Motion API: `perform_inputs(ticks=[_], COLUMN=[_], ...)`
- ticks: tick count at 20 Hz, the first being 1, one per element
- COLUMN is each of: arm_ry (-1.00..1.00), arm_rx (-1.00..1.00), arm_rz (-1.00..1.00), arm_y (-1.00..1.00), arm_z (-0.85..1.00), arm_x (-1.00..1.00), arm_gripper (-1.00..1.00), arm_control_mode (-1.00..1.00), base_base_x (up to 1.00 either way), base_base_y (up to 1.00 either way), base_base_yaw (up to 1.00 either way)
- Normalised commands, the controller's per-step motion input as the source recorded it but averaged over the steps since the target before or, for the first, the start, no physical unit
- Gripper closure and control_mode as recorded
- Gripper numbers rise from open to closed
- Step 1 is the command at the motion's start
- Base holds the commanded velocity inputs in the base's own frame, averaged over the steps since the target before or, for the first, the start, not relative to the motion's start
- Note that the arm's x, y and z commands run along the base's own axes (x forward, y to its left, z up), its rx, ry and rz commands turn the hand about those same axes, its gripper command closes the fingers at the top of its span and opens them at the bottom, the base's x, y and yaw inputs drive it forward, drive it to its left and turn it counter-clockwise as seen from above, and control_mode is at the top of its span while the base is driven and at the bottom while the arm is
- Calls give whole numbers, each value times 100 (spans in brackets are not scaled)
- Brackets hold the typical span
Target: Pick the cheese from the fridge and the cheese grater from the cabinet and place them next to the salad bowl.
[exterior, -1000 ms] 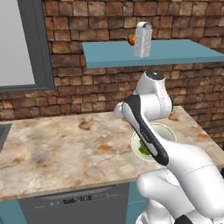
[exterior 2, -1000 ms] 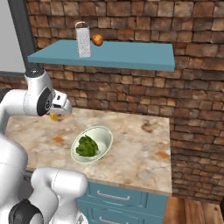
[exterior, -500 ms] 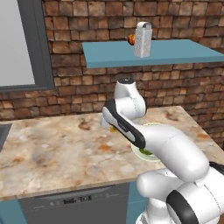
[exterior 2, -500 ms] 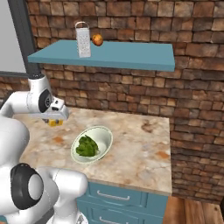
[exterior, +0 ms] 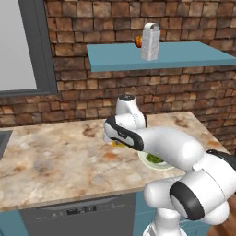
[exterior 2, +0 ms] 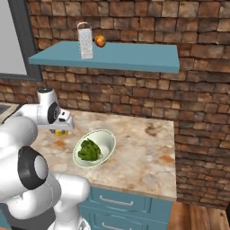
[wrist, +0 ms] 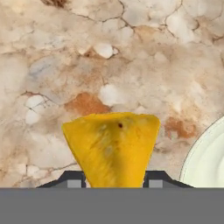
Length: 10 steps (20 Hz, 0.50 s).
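Gripper (wrist: 113, 179): fingers (wrist: 72, 178) clamped on the cheese (wrist: 111, 148), one either side of the wedge's narrow end, broad end pointing away. Held low over the bench (exterior: 50, 159), just left of the bowl (exterior 2: 107, 140); contact with bench cannot be told.

Cheese: small wedge, judged light and firm, faces likely a bit waxy. Tapered sides could let it squeeze out (grip sits near the thin end). Set down gently before release.

Grater (exterior: 150, 42): upright on the shelf (exterior: 184, 53), a round orange fruit (exterior 2: 100, 41) just beside it. Judged rigid, thin metal, light, top-heavy. Perforated faces offer purchase; take across the narrow upper body below the loop handle, not the handle itself.
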Motion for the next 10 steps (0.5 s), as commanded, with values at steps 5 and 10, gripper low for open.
perform_inputs(ticks=[5,10], arm_ry=[2,3], arm_rx=[0,0], arm_rz=[1,0], arm_y=[-11,-1], arm_z=[-35,-39], arm_x=[31,16], arm_gripper=[100,100], arm_control_mode=[-100,-100], base_base_x=[0,0], base_base_y=[0,0], base_base_yaw=[0,0])
